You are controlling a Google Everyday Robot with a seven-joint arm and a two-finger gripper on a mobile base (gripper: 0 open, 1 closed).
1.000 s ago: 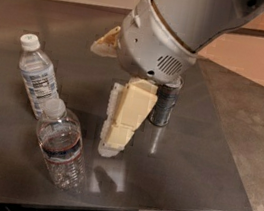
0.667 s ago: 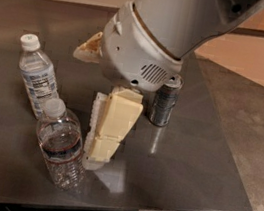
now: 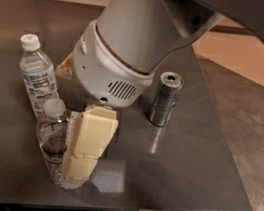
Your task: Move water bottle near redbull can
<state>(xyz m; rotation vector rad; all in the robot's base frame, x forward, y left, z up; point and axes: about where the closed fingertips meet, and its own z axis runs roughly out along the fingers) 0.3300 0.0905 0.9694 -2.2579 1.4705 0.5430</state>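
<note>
The water bottle (image 3: 50, 140), small and clear with a white cap and a narrow dark blue-and-red band, stands near the table's front left. My gripper (image 3: 79, 168), cream coloured, hangs from the big white wrist (image 3: 109, 75), stays well above the table and sits right against the bottle's right side. The redbull can (image 3: 165, 99), slim and silver-and-blue, stands upright to the right of the wrist, well apart from the bottle.
A second clear bottle with a large white-and-blue label (image 3: 35, 78) stands just behind and left of the water bottle. My gripper's other finger (image 3: 66, 65) peeks out behind the wrist. The dark metal table (image 3: 188, 158) ends at front and right edges.
My arm has moved left and toward the front, bringing the gripper up against the water bottle. The redbull can now shows fully. Bottles and can have not moved.
</note>
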